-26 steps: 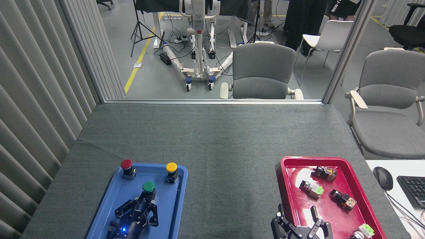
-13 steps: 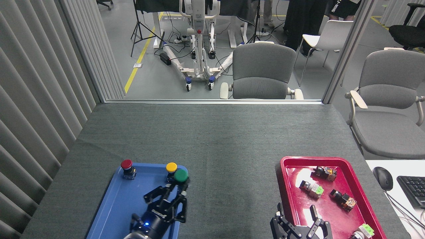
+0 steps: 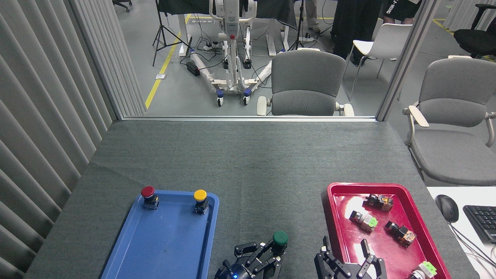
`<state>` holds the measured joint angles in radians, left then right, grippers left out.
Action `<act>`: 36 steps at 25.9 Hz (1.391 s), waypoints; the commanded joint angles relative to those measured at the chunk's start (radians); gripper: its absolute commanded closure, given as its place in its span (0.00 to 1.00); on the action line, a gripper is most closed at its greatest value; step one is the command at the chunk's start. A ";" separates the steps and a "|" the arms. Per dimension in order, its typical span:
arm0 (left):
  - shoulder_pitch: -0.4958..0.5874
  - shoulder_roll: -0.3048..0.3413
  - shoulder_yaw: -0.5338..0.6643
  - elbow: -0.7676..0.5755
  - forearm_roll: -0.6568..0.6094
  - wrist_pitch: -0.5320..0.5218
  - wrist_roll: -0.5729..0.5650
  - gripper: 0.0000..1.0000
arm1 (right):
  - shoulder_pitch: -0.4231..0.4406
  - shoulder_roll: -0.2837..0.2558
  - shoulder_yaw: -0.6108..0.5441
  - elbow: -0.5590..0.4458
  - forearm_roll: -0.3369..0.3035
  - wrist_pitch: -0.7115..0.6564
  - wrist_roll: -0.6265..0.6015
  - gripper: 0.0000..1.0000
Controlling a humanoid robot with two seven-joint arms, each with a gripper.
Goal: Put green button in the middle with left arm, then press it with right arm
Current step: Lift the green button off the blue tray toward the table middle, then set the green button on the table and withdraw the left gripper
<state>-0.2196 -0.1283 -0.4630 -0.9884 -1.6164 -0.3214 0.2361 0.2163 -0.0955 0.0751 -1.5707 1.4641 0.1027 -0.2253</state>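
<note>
While my left pincer (image 3: pixel 267 254) holds the green button (image 3: pixel 279 237) upright over bare table (image 3: pixel 248 162) between blue tray (image 3: pixel 128 248) and red tray (image 3: pixel 416 228), I see my right pincer (image 3: pixel 350 261), fingers spread, nearest just beside it.

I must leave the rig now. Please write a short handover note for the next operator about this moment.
Left end effector: shut on the green button, over the bare table between the blue tray and the red tray.
Right end effector: open, idle at the red tray's near left edge.
Done: green button is out of the blue tray; red button and yellow button remain there.
Left: release it in the middle, then press it with the right end effector.
</note>
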 commanded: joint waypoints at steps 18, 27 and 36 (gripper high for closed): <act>0.247 0.047 0.107 -0.440 0.012 0.124 -0.017 0.01 | -0.002 0.011 0.015 0.008 0.010 -0.006 0.006 0.08; 0.414 0.079 0.529 -0.644 0.009 0.145 -0.026 0.01 | -0.014 0.016 0.068 0.006 0.041 -0.017 0.011 0.68; 0.460 0.095 0.669 -0.667 0.010 0.142 -0.031 0.01 | -0.055 0.026 0.158 0.023 0.061 -0.011 0.012 0.77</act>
<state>0.2329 -0.0358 0.1841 -1.6525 -1.6064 -0.1796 0.2049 0.1816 -0.0689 0.1998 -1.5607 1.5231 0.0862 -0.2138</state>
